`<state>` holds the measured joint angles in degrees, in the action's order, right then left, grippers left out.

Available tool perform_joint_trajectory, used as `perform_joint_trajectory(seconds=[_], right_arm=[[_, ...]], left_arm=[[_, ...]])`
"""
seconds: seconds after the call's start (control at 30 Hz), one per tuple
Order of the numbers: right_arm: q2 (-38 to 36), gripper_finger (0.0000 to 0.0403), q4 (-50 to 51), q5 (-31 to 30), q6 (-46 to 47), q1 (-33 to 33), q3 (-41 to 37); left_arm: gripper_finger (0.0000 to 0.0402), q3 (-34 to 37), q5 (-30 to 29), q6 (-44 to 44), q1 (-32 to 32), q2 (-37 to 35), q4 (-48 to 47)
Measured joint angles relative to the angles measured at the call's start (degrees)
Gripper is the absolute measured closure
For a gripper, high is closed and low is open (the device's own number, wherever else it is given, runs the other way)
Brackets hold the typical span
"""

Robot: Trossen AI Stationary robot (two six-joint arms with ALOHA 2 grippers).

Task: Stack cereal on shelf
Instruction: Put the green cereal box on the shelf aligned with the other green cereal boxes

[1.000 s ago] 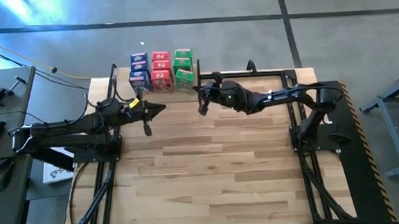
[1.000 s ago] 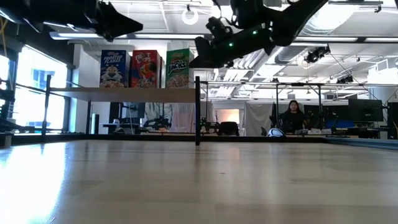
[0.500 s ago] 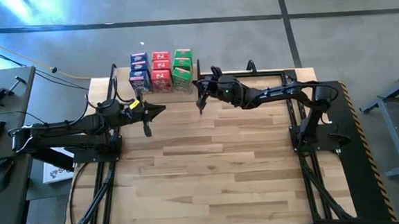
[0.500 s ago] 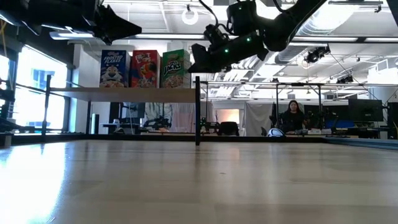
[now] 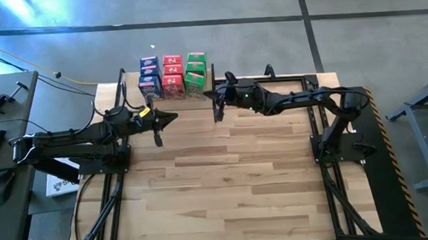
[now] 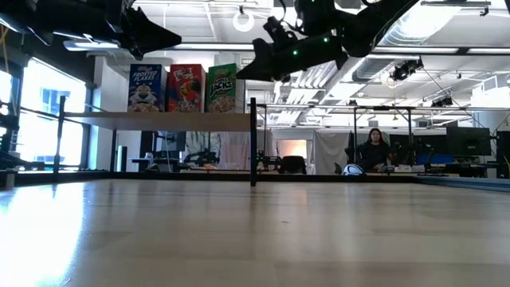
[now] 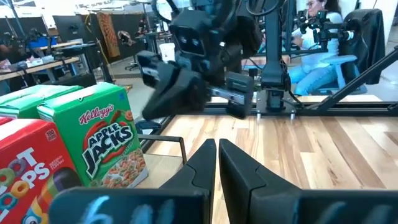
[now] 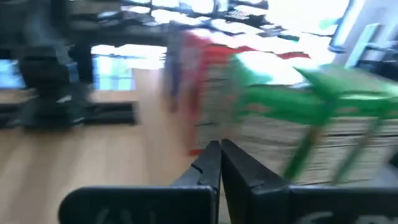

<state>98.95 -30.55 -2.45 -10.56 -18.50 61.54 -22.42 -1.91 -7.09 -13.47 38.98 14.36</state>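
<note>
Nine cereal boxes [image 5: 172,75] on the shelf [image 6: 159,120] at the table's [image 5: 232,178] far edge, left of centre: blue, red and green columns side by side, upright, packed touching. From table height, only the front row in sight: blue box [image 6: 146,88], red box [image 6: 186,88], green box [image 6: 227,88], standing along the plank between black posts.

Right gripper [image 5: 217,103] raised above the table, just beside the green column's right end, fingers pressed together, empty; tip near the shelf's black post [image 6: 253,142]. Close to the green box face in its own wrist view, though blurred.

Left gripper [image 5: 171,117] hovering over the table in front of the shelf, well clear of the boxes, jaws closed on nothing. Fingers [image 7: 239,171] narrow, side by side, with the green box [image 7: 102,143] close by.

Person [image 6: 373,151] seated far behind, in the room beyond.
</note>
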Motion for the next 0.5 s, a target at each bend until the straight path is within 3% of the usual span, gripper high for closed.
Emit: perform_joint_trajectory(seconds=[0.5], right_arm=[[0.5, 0.0403, -0.5, 1.6, 0.1, -3.2, 0.0]], left_arm=[[0.039, 0.0, 0.0, 0.9, 0.0, 0.0, 0.2]])
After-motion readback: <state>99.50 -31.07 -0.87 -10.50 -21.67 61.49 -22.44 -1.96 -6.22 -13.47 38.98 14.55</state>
